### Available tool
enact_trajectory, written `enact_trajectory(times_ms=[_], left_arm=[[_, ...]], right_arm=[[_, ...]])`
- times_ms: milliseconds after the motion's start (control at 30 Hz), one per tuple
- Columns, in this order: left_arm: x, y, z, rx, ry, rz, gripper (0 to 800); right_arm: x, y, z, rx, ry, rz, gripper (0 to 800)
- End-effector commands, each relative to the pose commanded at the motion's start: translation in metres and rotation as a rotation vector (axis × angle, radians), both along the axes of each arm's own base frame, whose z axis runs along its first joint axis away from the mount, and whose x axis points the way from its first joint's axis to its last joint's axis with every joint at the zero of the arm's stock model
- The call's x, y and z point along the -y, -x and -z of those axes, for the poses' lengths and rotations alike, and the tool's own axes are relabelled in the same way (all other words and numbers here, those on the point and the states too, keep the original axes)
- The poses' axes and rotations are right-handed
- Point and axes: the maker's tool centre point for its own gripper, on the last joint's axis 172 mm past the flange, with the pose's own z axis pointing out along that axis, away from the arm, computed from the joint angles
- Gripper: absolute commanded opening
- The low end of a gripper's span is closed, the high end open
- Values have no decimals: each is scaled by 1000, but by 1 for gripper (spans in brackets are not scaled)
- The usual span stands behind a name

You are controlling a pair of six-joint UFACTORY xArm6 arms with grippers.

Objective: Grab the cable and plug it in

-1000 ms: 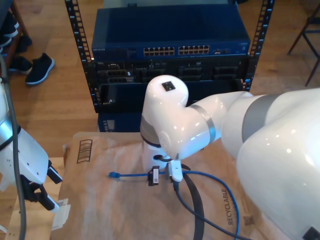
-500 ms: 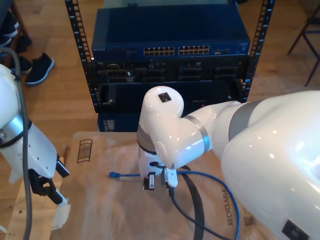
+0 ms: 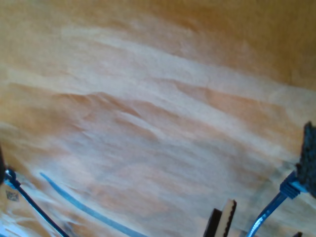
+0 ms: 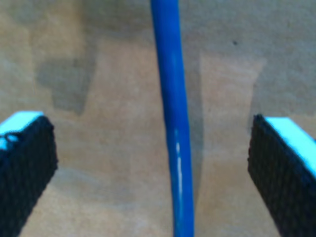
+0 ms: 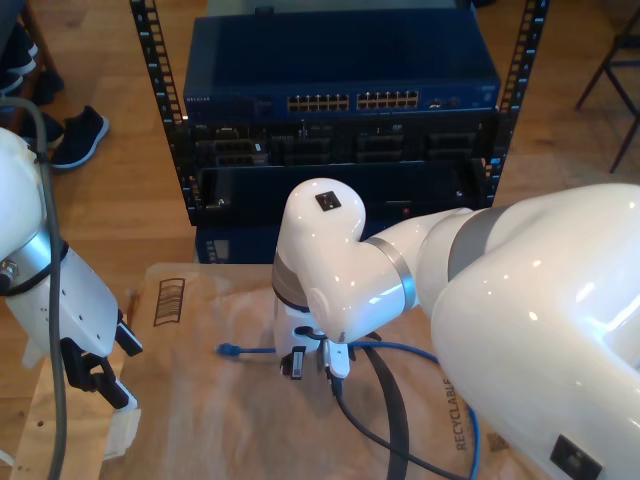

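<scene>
Partly open and closing, the fingers (image 4: 24, 163) of my second gripper (image 4: 154, 165), one at each side of the cable (image 4: 170, 123) and holding nothing yet. Lying flat between them on brown paper (image 5: 200, 400) that covers the bench, this bright blue cable, touched by neither finger in the second wrist view.

In the exterior view, seen as a thin line running from a small plug (image 5: 228, 349) toward the exterior view's left, under my second gripper (image 5: 310, 362), then curving away to the exterior view's right. In the first wrist view, found again as a blue strand (image 3: 269, 210) with a plug end (image 3: 289, 187) over the same paper. For my first gripper, fingers wide open.

Probably very light and soft to bend, with a smooth round jacket that can slip or roll between flat pads. Best to take hold on the jacket close behind the plug, so that the free end does not hang down and swing. Better not to squeeze the plug itself: translucent plastic, likely with a fragile clip. Afterwards, needs careful alignment with a port on the switch (image 5: 340, 100) in the rack behind the bench, well apart from the cable now. Also some risk of dragging the paper along when closing low on the surface.
</scene>
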Motion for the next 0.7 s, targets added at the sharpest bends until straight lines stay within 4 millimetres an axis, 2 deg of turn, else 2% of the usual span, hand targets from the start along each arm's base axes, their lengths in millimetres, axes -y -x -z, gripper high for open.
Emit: enact_trajectory(times_ms=[67, 100, 167, 200, 267, 400, 467, 567, 633, 700], left_arm=[[0, 0, 0, 1, 0, 1, 800], [0, 0, 0, 0, 0, 0, 800], [0, 0, 0, 1, 0, 1, 800], [0, 0, 0, 1, 0, 1, 800], [0, 0, 0, -1, 1, 2, 800], [0, -4, -7, 12, 4, 3, 800], [10, -18, -24, 48, 45, -15, 799], [42, -29, -61, 67, 180, -30, 795], [61, -35, -85, 87, 263, -21, 795], [75, -37, -99, 99, 329, -16, 795]], right_arm=[[0, 0, 0, 0, -1, 0, 412], [0, 0, 0, 0, -1, 0, 341], [-2, -2, -1, 13, -8, 3, 111], [-5, -2, 0, 24, -16, 5, 39], [-7, -1, 2, 36, -22, 1, 8], [-6, -1, -5, 42, -29, 7, 2], [-1, 4, -26, 65, -47, 4, 2], [17, 15, -53, 83, -62, 15, 1], [38, 22, -72, 76, -64, 43, 1], [59, 25, -92, 76, -70, 75, 1]])
